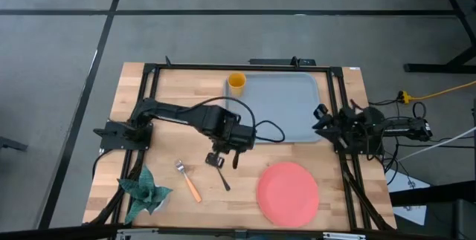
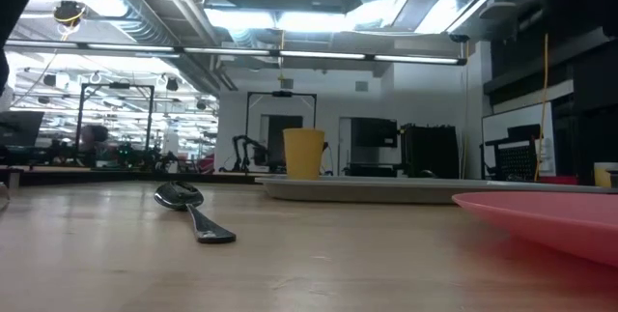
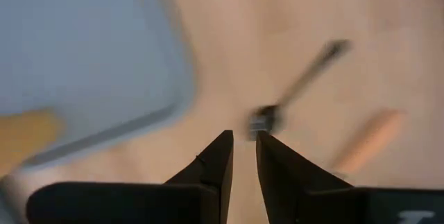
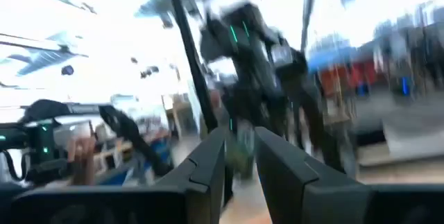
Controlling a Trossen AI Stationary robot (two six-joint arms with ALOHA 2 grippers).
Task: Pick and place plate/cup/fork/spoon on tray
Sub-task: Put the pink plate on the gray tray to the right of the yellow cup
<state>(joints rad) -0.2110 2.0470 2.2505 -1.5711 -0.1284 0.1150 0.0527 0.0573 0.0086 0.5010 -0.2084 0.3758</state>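
The grey-blue tray [image 1: 286,106] lies at the table's far middle, and the yellow cup [image 1: 236,84] stands upright on its far left corner. The dark spoon [image 1: 223,177] and the orange-handled fork [image 1: 189,182] lie flat on the wood, near of the tray. The pink plate [image 1: 288,192] rests flat near the front edge. My left gripper [image 1: 225,157] hangs above the spoon's bowl end, pointing down. Its fingers [image 3: 244,148] stand a narrow gap apart with nothing between them. My right gripper [image 1: 321,121] is moving high over the tray's right edge, slightly open [image 4: 239,148] and holding nothing.
A teal leafy ornament [image 1: 145,192] sits at the near left corner. A black frame [image 1: 149,84] runs along the table's far and side edges. Bare wood lies between the spoon and the plate.
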